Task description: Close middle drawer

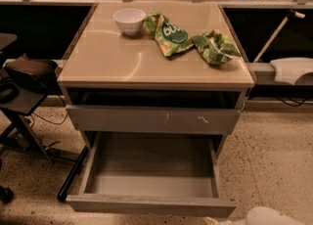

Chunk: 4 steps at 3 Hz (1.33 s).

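The middle drawer (151, 205) is pulled far out of the grey cabinet, low in the camera view. Its plain grey front faces me and its grey box interior (151, 163) holds nothing. Above it sits a grey drawer front with small pale scratch marks (151, 120), with a dark gap over it. My gripper (212, 220) is barely in view at the bottom edge, just in front of the open drawer's right front corner. The white arm (271, 216) shows beside it on the right.
On the beige cabinet top (122, 62) stand a white bowl (129, 21) and two green snack bags (171, 33) (215, 47). A black chair (24, 77) is at the left and a white device (291, 70) at the right. The floor is speckled.
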Each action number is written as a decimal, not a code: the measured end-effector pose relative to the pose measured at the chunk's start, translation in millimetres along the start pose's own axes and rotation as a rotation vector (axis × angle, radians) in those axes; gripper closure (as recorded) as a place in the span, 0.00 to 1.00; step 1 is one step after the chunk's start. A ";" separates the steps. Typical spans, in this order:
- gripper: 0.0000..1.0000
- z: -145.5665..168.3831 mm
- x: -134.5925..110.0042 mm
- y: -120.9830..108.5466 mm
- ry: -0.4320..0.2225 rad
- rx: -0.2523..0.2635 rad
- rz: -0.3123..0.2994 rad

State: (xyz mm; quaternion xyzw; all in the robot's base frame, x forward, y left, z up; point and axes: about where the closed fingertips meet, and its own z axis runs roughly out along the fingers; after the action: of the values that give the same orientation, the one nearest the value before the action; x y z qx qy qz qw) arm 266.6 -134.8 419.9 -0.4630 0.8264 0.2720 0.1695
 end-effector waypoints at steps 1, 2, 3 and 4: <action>0.00 26.8 -3.2 -27.4 -0.007 -0.002 0.041; 0.00 30.7 -14.5 -49.0 -0.029 0.044 0.061; 0.00 28.2 -33.4 -72.7 -0.065 0.117 0.077; 0.00 37.3 -61.0 -85.0 -0.085 0.142 0.069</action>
State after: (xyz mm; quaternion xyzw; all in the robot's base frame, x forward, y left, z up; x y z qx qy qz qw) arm 371.9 -107.1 397.9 -0.4091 0.8511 0.2377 0.2274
